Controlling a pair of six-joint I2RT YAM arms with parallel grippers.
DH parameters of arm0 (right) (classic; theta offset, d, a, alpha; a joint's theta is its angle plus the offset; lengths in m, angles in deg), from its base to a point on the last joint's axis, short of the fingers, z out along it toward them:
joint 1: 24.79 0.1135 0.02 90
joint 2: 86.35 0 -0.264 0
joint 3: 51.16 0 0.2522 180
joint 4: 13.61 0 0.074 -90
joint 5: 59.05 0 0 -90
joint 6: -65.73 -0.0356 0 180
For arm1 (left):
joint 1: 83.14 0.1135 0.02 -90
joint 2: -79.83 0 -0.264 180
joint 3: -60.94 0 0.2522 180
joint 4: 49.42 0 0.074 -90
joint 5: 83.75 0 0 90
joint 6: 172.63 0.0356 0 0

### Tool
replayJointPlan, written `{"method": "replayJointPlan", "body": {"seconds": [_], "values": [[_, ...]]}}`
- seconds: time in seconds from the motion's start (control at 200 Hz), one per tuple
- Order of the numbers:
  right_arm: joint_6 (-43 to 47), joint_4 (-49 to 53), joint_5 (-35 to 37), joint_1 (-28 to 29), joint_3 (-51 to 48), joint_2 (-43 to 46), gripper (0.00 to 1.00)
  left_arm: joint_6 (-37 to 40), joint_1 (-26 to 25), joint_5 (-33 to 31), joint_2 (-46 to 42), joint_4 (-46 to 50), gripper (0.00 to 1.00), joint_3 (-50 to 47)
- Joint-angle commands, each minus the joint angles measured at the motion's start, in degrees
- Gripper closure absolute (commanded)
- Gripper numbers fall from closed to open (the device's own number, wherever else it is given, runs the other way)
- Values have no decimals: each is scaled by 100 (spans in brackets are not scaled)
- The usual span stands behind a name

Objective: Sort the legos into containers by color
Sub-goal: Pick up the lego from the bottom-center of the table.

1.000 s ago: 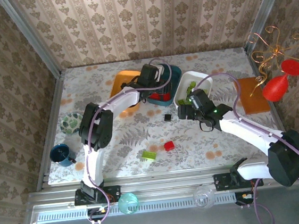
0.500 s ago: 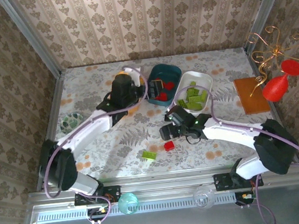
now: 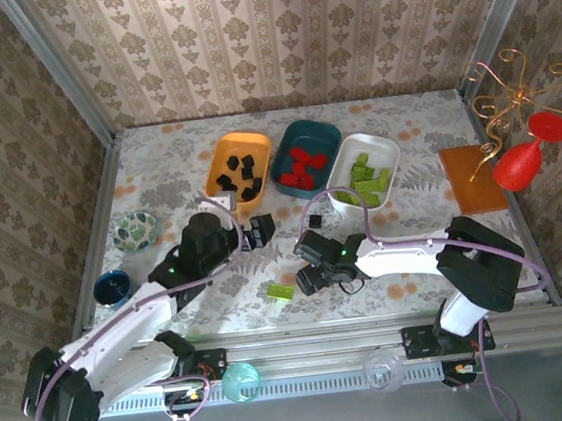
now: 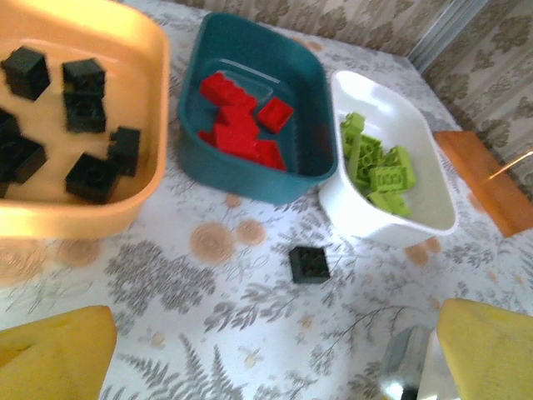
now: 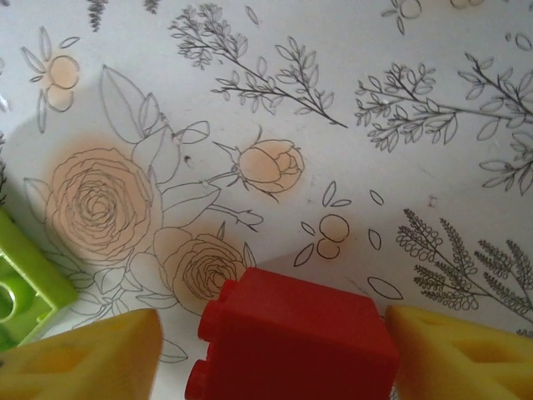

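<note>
The right claw (image 5: 275, 354) straddles a red brick (image 5: 291, 329) on the bench (image 5: 350, 108), with a gap at one finger and a green brick (image 5: 21, 283) just beside. The left claw (image 4: 275, 354) stands wide, facing a loose black brick (image 4: 309, 264) near the white tub (image 4: 366, 227).

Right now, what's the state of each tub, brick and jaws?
Orange tub: black bricks.
Teal tub: red bricks.
White tub: green bricks.
Loose black brick: on table.
Loose green brick: on table.
Loose red brick: on table.
Left gripper: jaws open, empty.
Right gripper: jaws straddling red brick.
</note>
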Motion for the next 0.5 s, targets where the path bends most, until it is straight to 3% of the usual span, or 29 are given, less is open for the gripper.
{"method": "replayJointPlan", "body": {"seconds": [0.0, 0.2, 0.33, 0.495], "values": [[-41, -98, -18, 50, -16, -112, 39, -269, -10, -323, -280, 341, 0, -190], [77, 1, 147, 43, 156, -21, 60, -397, -36, -204, -308, 613, 0, -320], [283, 114, 244, -120, 427, 231, 64, -437, -32, -92, -306, 680, 0, -385], [634, 214, 103, -784, 1093, 487, 65, -416, -51, -22, -306, 675, 0, -472]]}}
